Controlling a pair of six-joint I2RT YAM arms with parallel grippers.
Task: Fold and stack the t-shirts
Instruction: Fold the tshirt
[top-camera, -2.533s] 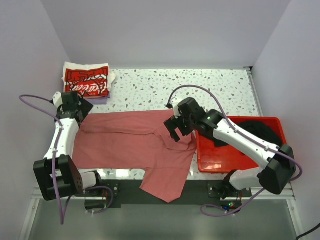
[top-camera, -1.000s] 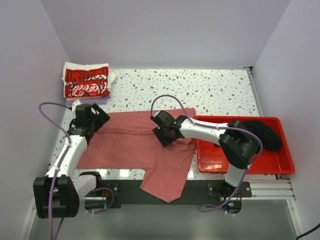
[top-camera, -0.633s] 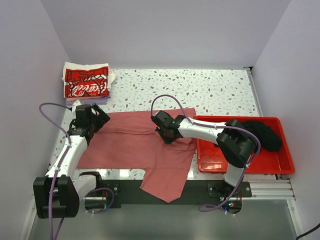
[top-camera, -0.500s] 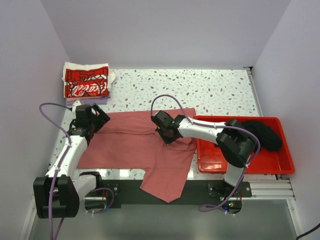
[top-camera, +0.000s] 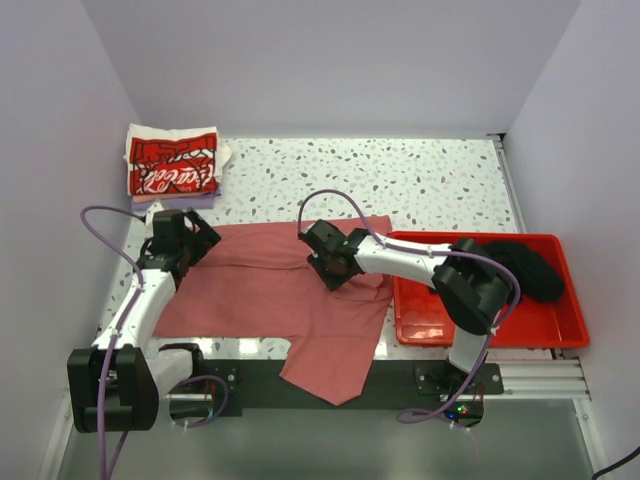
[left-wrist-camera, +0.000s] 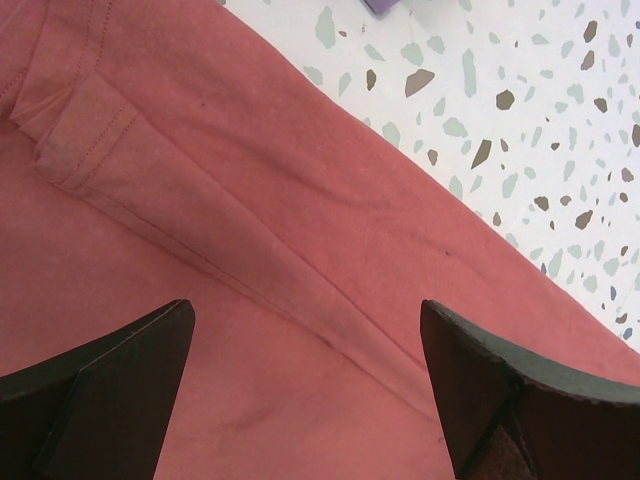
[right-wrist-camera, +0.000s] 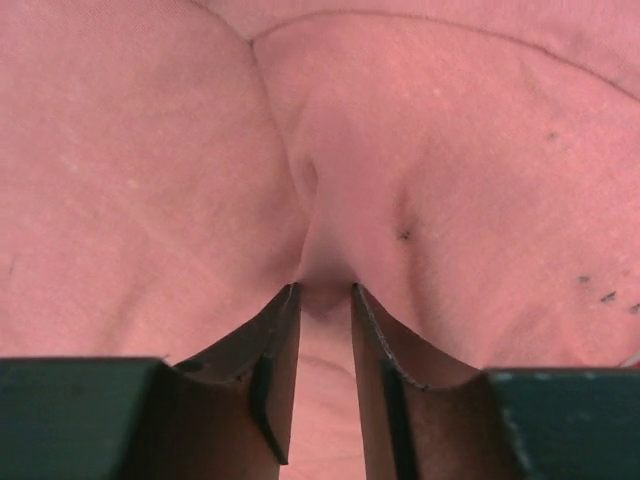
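Observation:
A dusty-red t-shirt (top-camera: 260, 285) lies spread across the table's front, one part hanging over the near edge. My right gripper (top-camera: 330, 268) presses down on its middle. In the right wrist view the right gripper (right-wrist-camera: 324, 295) is slightly open around a small puckered ridge of the dusty-red t-shirt (right-wrist-camera: 420, 150), with creases fanning out from the tips. My left gripper (top-camera: 190, 240) hovers wide open over the shirt's far left edge, and in the left wrist view the left gripper (left-wrist-camera: 305, 390) holds nothing above a seam of the shirt (left-wrist-camera: 250, 200). A black t-shirt (top-camera: 530, 268) lies in the bin.
A red plastic bin (top-camera: 480, 338) stands at the right, touching the shirt's edge. Folded shirts, the top one white with red Coca-Cola print (top-camera: 172, 163), are stacked at the far left corner. Speckled tabletop (top-camera: 400, 180) shows behind the shirt.
Both arms have come in over the shirt since the earliest frame. Over the last second the right gripper edged slightly toward the left; the left arm barely moved.

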